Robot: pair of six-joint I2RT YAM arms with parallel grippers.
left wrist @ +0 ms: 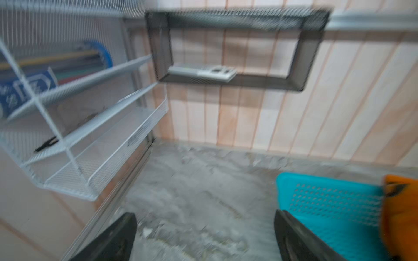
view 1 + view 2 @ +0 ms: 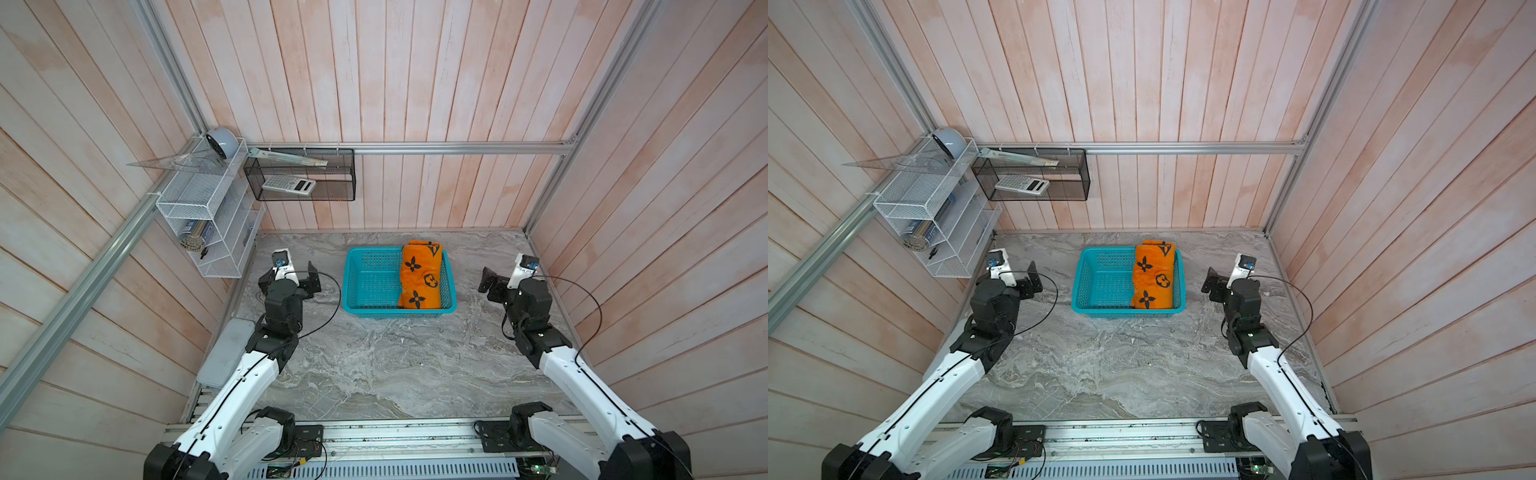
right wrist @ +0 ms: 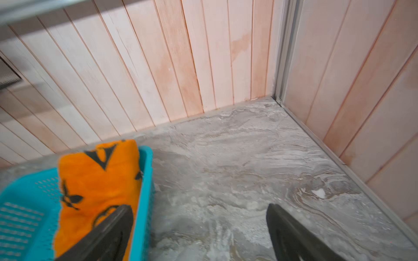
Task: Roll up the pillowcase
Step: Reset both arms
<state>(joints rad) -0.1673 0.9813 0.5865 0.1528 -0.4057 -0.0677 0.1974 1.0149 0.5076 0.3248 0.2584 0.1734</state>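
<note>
Inside the teal basket (image 2: 365,286), the rolled pillowcase (image 2: 419,276) looked soft and light, best pinched mid-roll, while the left gripper (image 1: 203,235) and right gripper (image 3: 199,230) gaped empty.

Light was even and fairly bright in both top views, with soft, faint shadows beside the basket (image 2: 398,313) on the worktop (image 2: 374,365). Wall planks bowed outward toward the picture edges. The left wrist view was heavily motion-blurred; the right wrist view smeared mostly near the pillowcase (image 3: 97,187).
</note>
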